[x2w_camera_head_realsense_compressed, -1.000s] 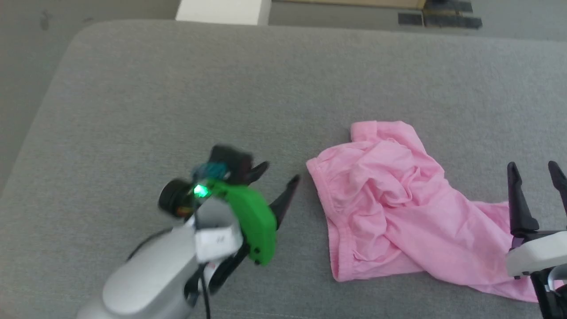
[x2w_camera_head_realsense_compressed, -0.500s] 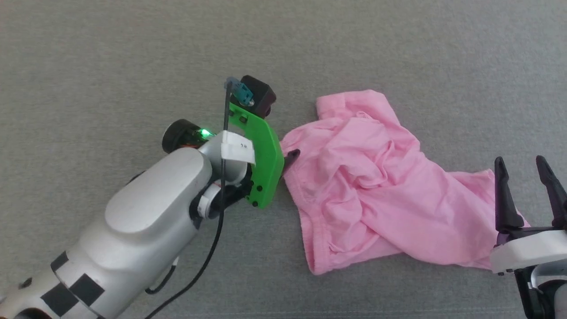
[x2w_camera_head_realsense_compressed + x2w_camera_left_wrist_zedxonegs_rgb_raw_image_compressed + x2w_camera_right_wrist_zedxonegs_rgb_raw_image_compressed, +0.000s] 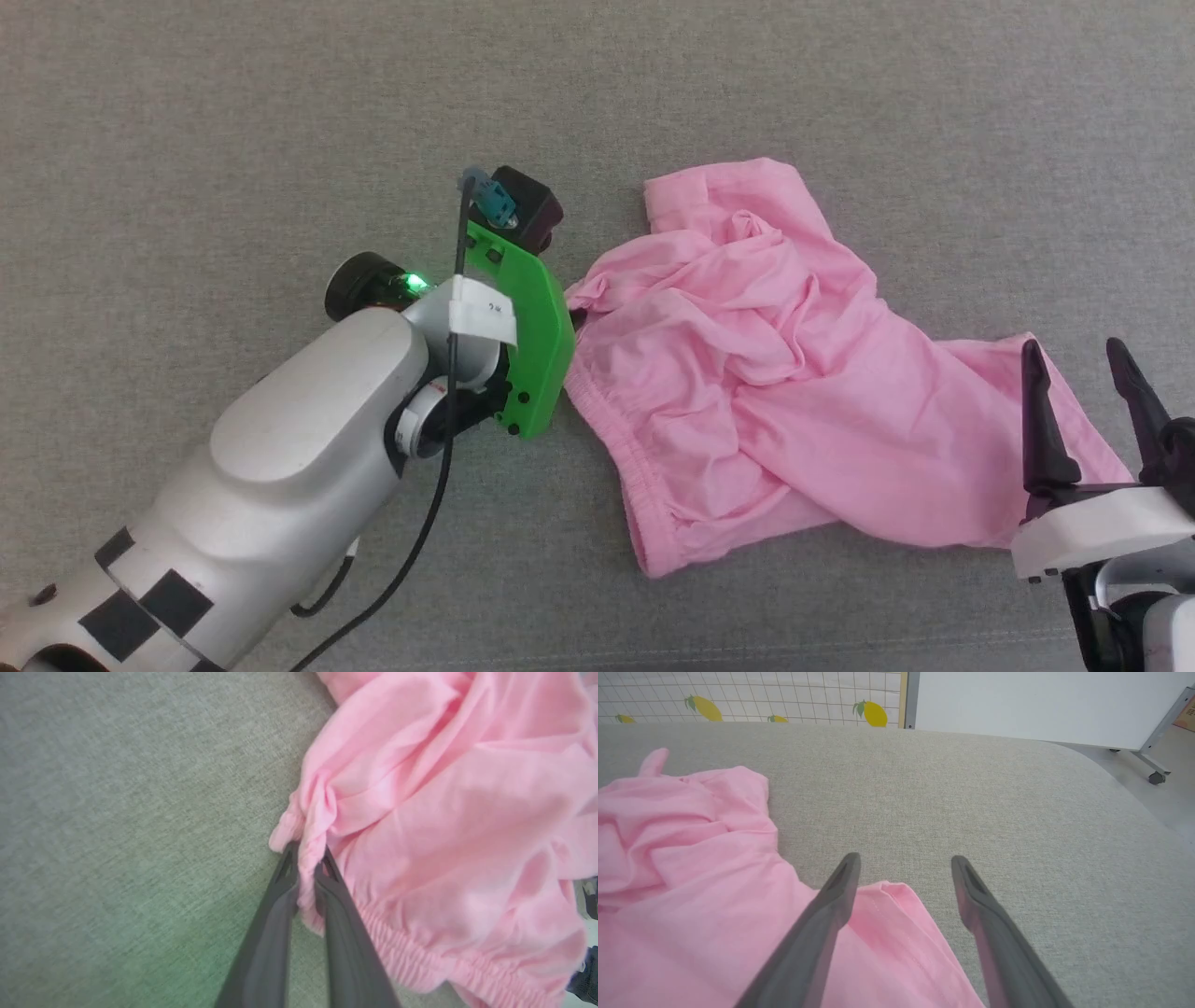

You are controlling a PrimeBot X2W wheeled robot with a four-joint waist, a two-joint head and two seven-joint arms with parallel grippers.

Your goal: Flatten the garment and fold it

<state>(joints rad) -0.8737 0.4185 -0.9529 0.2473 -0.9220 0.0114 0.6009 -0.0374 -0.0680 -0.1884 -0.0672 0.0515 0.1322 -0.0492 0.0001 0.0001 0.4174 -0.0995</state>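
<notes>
Garment [image 3: 775, 392], gathered waistband edge tight within grip of left claw [image 3: 308, 857].

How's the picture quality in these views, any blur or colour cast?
Head view: sharp, soft even light on the garment. Left wrist view: slightly blurred, green tint on the grey surface beside the left gripper. Right wrist view: crisp, evenly lit, no glare.

— From the head, are the fingers of the left gripper [image 3: 307, 858] showing?
— Hardly. The green bracket [image 3: 537, 327] covers them.
— And the pink shorts [image 3: 444, 812]?
— They run off the edge in both wrist views. The right gripper [image 3: 1072, 350] is cut off low down too.
</notes>
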